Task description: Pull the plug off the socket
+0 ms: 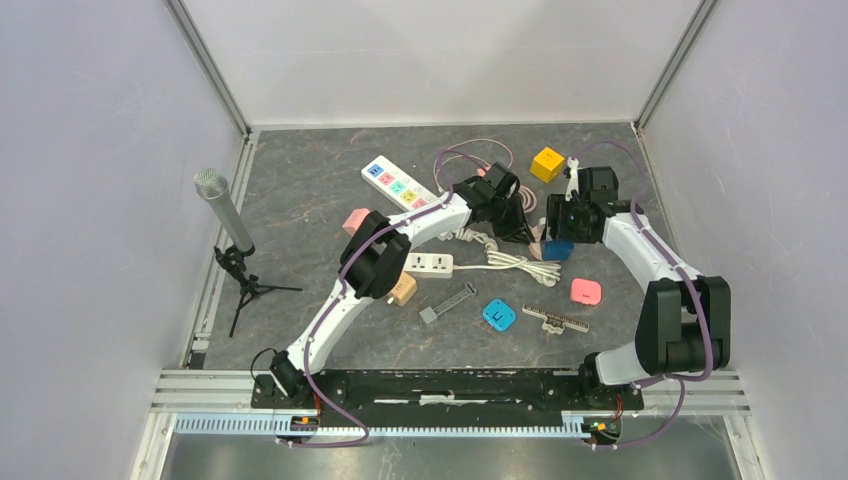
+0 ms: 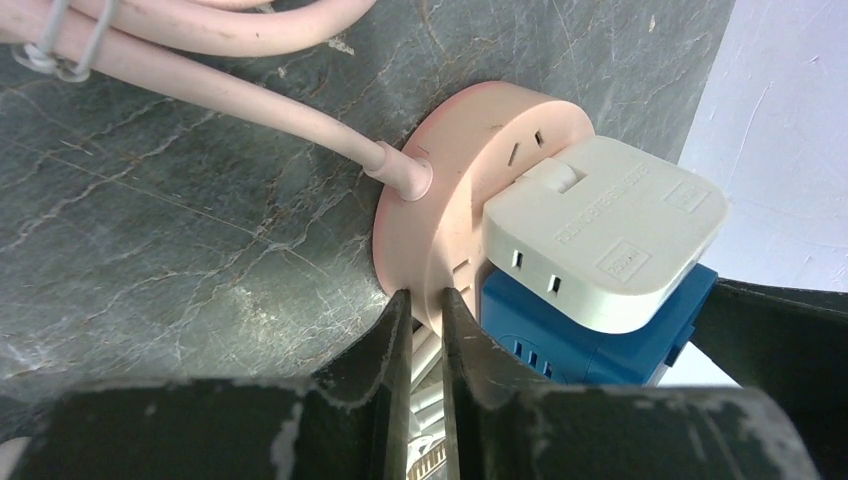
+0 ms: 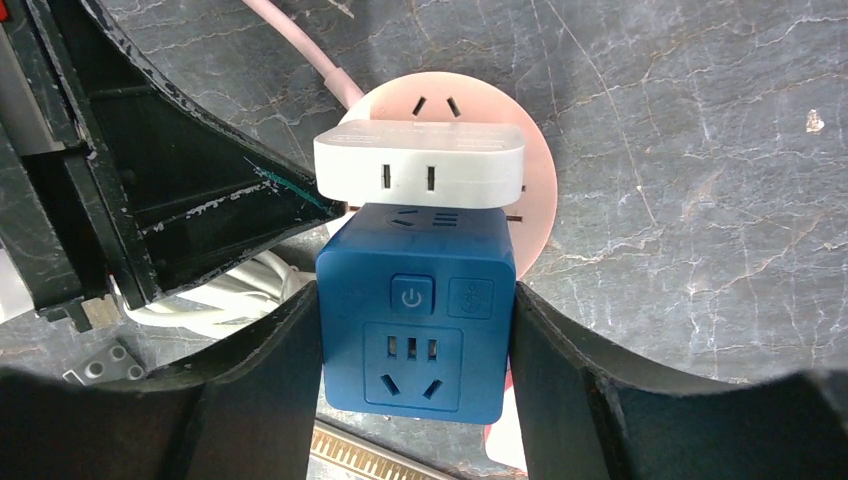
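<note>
Grey marbled bench (image 1: 300, 200): the blue plug (image 3: 415, 250) sits in the pink socket (image 2: 450, 160) at far right, grasped by the right hand (image 3: 415, 320). The left hand (image 2: 425, 310) is clenched on the socket's rim.

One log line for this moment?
left gripper shut on pink socket rim | right gripper shut on blue plug | plug seated, white adapter alongside

My bench (image 3: 700, 150) is dark grey, marbled with thin pale veins. At the centre of my right wrist view sits a deep blue cube plug (image 3: 415, 320). Above it is a white adapter (image 3: 420, 165), and behind both a pale pink round socket (image 3: 490, 100) with a matching pink cable (image 2: 250, 110). My end effector fingers (image 3: 250, 400) are black, scuffed whitish. Overhead, there is a yellow cube (image 1: 547, 163) at upper right and a cyan block (image 1: 498, 314) at lower centre.
</note>
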Robot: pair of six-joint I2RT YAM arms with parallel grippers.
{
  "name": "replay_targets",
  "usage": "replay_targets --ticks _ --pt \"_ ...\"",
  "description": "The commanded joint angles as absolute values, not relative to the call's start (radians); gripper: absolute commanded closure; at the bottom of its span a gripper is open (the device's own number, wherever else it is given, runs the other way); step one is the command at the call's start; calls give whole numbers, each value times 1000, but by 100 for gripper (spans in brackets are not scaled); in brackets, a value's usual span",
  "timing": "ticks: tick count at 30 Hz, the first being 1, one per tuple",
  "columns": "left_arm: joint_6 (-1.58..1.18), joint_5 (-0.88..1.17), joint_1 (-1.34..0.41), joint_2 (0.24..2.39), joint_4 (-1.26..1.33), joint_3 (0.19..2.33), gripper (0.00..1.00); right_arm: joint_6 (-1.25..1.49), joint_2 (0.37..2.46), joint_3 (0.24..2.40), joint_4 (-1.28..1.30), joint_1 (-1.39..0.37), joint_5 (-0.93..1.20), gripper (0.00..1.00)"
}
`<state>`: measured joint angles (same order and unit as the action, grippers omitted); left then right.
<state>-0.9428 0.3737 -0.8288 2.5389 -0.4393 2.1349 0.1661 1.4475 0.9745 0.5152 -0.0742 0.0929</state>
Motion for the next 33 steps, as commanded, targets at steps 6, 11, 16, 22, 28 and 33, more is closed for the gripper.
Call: replay_targets --ticks 6,11,16,22,28,33 --pt "-874 302 -857 2637 -566 2129 87 164 1419 996 423 -204 131 100" --pt "-871 295 -859 2637 -575 2129 87 114 1381 1013 434 -169 173 100" --pt "-873 292 -862 2637 -576 2131 87 220 1379 970 352 -43 455 100" --pt "-880 296 -862 2644 -576 2138 87 174 1404 968 375 -201 266 100" --pt "-877 299 -864 2646 -590 2140 87 204 1363 955 329 -122 406 100" --pt "-881 301 -865 2648 -591 2133 87 299 1360 947 245 -30 622 100"
